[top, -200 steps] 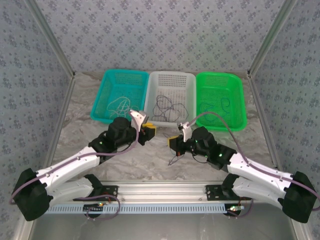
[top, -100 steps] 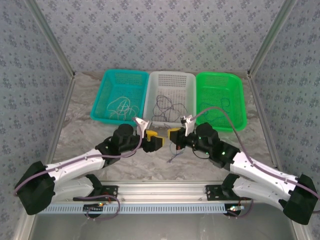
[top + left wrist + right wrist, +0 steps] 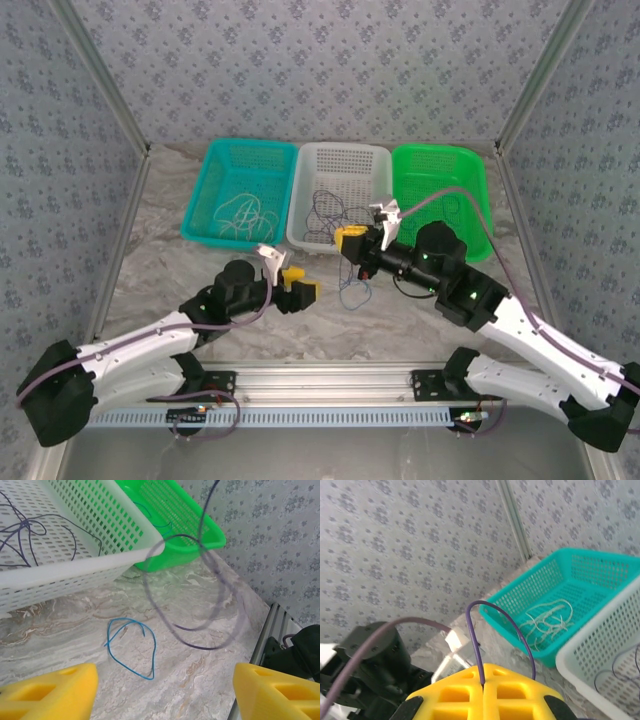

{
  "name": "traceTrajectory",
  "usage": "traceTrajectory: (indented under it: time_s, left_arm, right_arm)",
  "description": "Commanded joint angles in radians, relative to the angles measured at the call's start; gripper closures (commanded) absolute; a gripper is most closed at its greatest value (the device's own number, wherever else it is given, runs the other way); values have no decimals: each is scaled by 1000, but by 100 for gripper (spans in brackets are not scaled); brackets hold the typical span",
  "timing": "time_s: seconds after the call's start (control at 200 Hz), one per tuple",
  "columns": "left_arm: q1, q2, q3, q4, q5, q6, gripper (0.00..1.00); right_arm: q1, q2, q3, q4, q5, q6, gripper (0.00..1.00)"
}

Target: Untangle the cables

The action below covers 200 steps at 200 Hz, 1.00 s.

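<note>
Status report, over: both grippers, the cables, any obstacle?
Left gripper open, empty. Right gripper shut on purple cable, loop hanging down. Blue cable lies loose on table by white basket.

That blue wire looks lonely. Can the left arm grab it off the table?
Probably yes. The left gripper is open and the blue wire lies on bare table just ahead of it. The dangling purple cable hangs close by, though.

Lighting bright, even, diffuse, from overhead. Shadows on the surface [image 3: 330, 330] faint and soft-edged. Top view sharp throughout. Left wrist view: hanging purple cable [image 3: 205, 648] smeared; near yellow claw fingers [image 3: 50, 690] slightly soft.
</note>
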Motion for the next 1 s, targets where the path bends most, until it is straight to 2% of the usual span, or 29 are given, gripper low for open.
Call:
traceTrajectory:
  time_s: [0.0,0.325,0.49,0.785,0.994]
  left_arm:
    - [-5,-2,19,66,-9,39,28]
    - [-4,73,97,91,-3,85,27]
    - [-5,140,131,121,58,94,28]
    - [-5,210,167,132,37,123,27]
    - [-4,281,210,162,86,109,27]
  right_arm:
    - [-3,13,49,-33,-41,-30,100]
    - [5,49,99,-17,-92,-22,100]
    - [10,48,106,-3,-98,-18,100]
    - [18,64,136,43,-149,-14,100]
    - [28,67,149,67,-175,-14,100]
